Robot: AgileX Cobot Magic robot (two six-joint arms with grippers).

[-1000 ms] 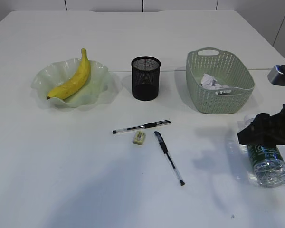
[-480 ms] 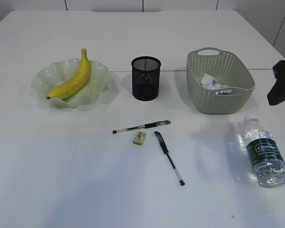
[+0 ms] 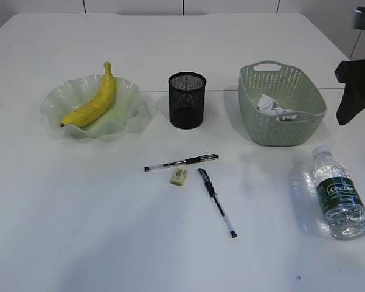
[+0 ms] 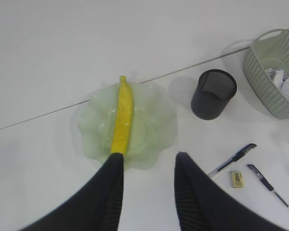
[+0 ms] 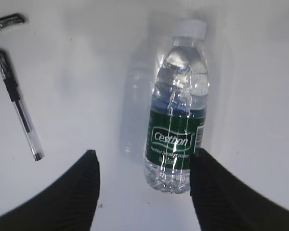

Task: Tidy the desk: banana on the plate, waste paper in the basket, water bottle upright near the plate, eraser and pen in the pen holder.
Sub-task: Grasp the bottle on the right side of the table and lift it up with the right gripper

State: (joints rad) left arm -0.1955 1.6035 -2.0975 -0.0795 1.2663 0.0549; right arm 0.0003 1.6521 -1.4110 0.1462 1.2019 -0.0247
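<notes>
Nearest the camera on the white bench (image 3: 97, 231), the bottle (image 3: 339, 196) lies on its side at the right, cap pointing away. Left of it, mid-bench, one pen (image 3: 216, 201) lies at a slant, the eraser (image 3: 178, 176) just beside its upper end, and a second pen (image 3: 181, 162) lies crosswise just beyond the eraser. Farther back stand the plate (image 3: 128, 97) with the banana (image 3: 93, 101) in it, the pen holder (image 3: 187, 100) upright in the middle, and the basket (image 3: 281, 112) with the paper (image 3: 274, 106) inside. Above the bottle hangs the right hand (image 5: 143, 187), fingers spread wide and holding nothing; the left hand (image 4: 148, 180) hangs over the plate, partly open and empty
</notes>
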